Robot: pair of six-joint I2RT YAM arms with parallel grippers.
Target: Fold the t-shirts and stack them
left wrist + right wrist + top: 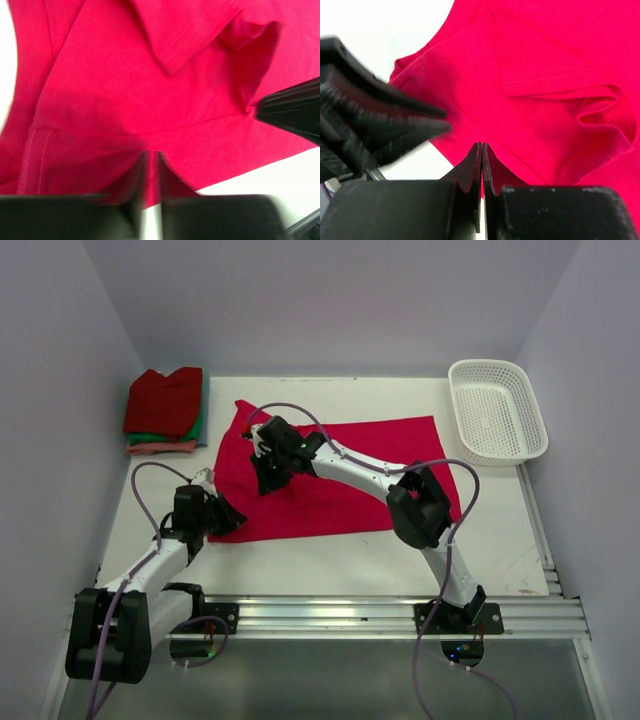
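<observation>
Top external view is showing left jaws and right jaws shut or nearly shut above the crimson t-shirt [330, 505] spreading beneath them; folding is beginning, likely needing both lifting together

Bright and even from overhead, soft shadows only. Blurred close to the lens at left gripper [151, 156] and right gripper [482, 147]; blown white on the table [395, 30].

White table [500, 540] under spread crimson t-shirt [335, 510], folded shirt stack [165, 400], lattice basket [495, 415].
</observation>
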